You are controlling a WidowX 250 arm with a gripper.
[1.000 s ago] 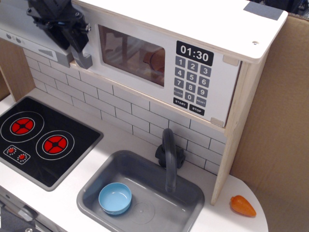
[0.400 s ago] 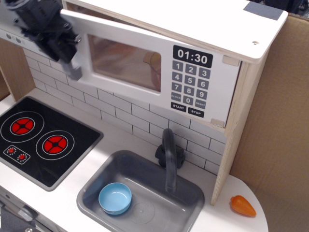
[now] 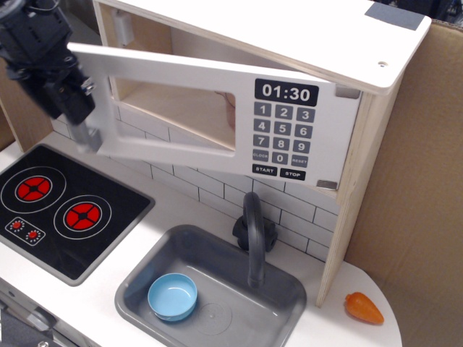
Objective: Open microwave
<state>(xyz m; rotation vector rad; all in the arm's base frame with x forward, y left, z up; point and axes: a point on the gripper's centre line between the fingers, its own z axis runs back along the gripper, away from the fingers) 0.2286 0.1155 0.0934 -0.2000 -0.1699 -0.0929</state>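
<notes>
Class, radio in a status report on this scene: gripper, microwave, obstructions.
Gripper shut on door handle. Microwave door swung partly open, wooden cavity showing. Nothing visible blocking the swing.

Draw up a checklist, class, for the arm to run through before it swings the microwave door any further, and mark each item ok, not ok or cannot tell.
1. Gripper at the grey handle on the door's free edge: ok.
2. Fingers firmly closed on the handle: cannot tell, the gripper body hides them.
3. Microwave door off its frame, wooden interior showing: ok.
4. Door fully open: not ok, only partly swung.
5. Faucet and blue bowl below the door's sweep: ok.
</notes>
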